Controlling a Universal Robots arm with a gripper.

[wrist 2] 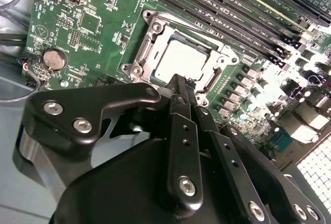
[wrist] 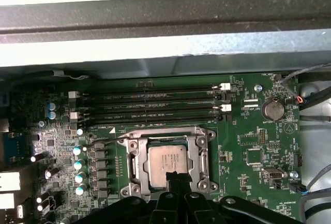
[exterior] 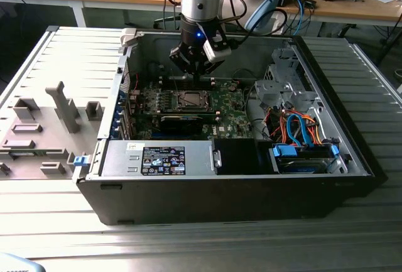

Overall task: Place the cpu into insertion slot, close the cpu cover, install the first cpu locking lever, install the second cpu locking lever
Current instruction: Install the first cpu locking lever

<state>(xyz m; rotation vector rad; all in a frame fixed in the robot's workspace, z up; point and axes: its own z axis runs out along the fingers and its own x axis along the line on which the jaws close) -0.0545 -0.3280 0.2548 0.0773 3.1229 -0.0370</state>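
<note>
The cpu [wrist: 166, 161] lies flat in the insertion slot [exterior: 190, 100] on the green board, its silver-grey top showing. The cpu cover [wrist: 135, 154] rests down around it as a silver frame; in the second wrist view the cpu [wrist 2: 180, 61] shows through the cover [wrist 2: 155, 40] opening. My gripper [exterior: 196, 75] hangs just above the far edge of the slot, shut with nothing between its fingers. In both wrist views the black fingertips [wrist: 176, 176] [wrist 2: 179, 85] sit together over one edge of the cover. I cannot make out how the locking levers stand.
The open computer case [exterior: 352, 152] walls in the board. Memory slots [wrist: 155, 105] run beside the socket, and a long black card [exterior: 182, 120] lies on its near side. Orange and blue cables [exterior: 298, 130] fill the exterior view's right. A grey fixture tray [exterior: 44, 127] sits on the exterior view's left.
</note>
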